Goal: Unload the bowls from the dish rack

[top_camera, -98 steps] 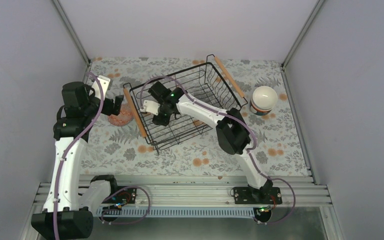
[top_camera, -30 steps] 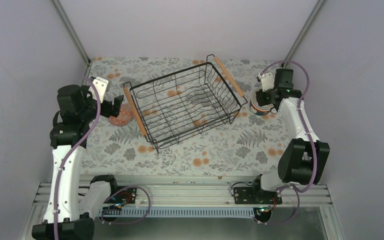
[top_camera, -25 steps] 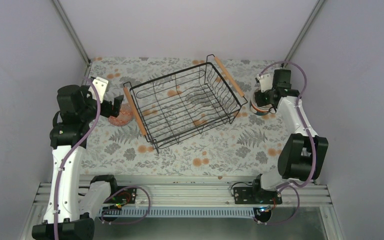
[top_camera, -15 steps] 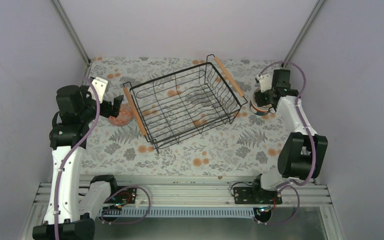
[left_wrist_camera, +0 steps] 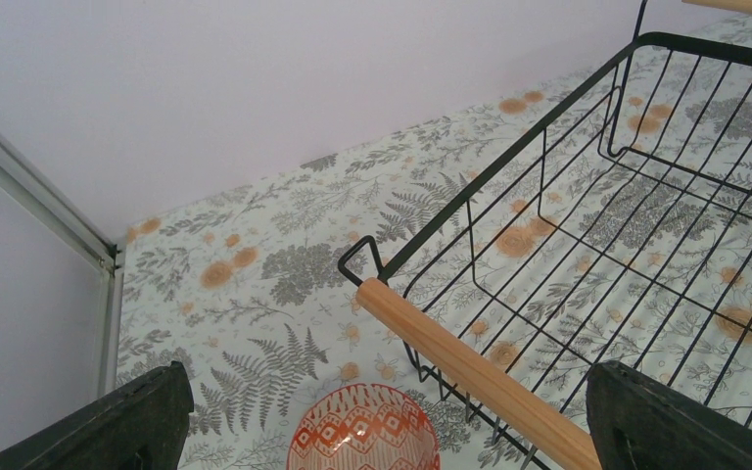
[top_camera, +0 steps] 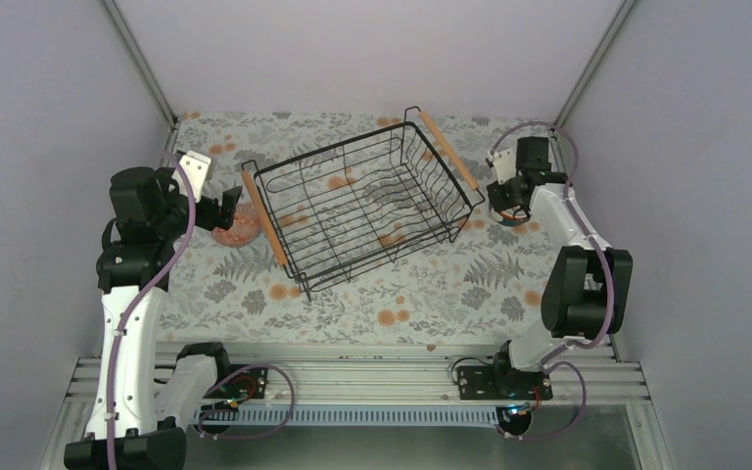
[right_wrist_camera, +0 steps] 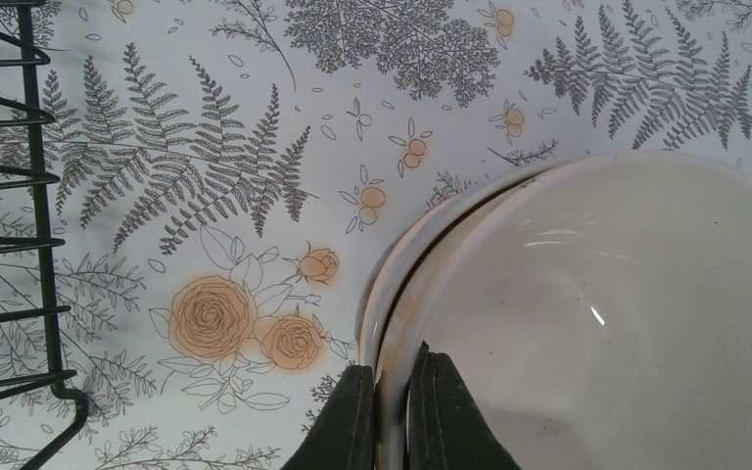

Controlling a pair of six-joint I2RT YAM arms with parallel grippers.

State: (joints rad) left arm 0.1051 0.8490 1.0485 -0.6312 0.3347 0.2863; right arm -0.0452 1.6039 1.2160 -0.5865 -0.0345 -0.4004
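1. The right gripper (right_wrist_camera: 395,416) stood pinched together on the near rim of a white bowl (right_wrist_camera: 597,323), one finger inside the rim and one outside.
2. That white bowl sat nested in another bowl (right_wrist_camera: 384,279), of which only a pale rim edge showed in the right wrist view.
3. From above, the right gripper (top_camera: 502,192) hung over the stack of bowls (top_camera: 511,215), which stood on the floral table (top_camera: 392,294) just right of the dish rack (top_camera: 328,152) and outside it.
4. The rack's black wires (right_wrist_camera: 44,245) showed at the left edge of the right wrist view, apart from the bowls.
5. The left gripper (top_camera: 227,208) had its fingers spread wide apart and gripped nothing.
6. It hovered at the left side of the rack, above an orange bowl (left_wrist_camera: 364,433).
7. The orange bowl (top_camera: 237,228) sat upright on the table, just beside the rack's left wooden handle (left_wrist_camera: 470,377) and outside the wires.
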